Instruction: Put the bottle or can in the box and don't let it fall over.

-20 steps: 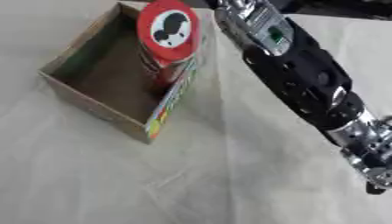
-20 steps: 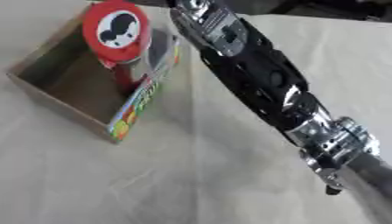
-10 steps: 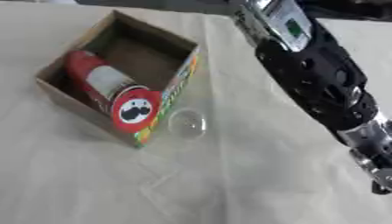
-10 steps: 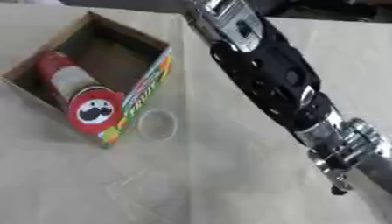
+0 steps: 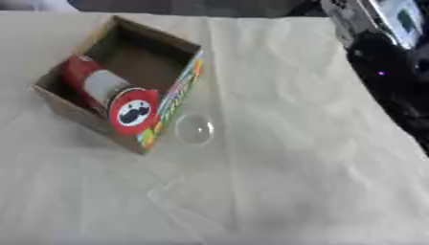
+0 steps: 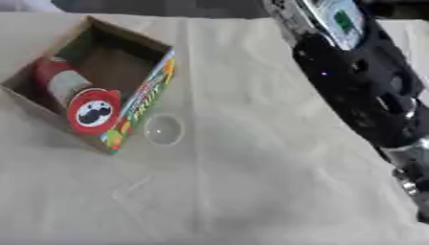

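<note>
The robot's right arm [image 6: 360,91] runs down the right side, but I can't tell what its hand is doing since it's out of shot, and no left hand shows either. Well off to the arm's left, a small clear round lid [image 6: 163,129] lies on the cloth-covered desk [image 6: 251,191], just beside the cardboard box [image 5: 180,91]. Inside the box the red can [image 5: 109,95] is tipped on its side, its moustache end poking over the near corner.

Clear round lid [image 5: 194,129] flat on cream cloth [image 5: 276,182], just beside box corner.
</note>
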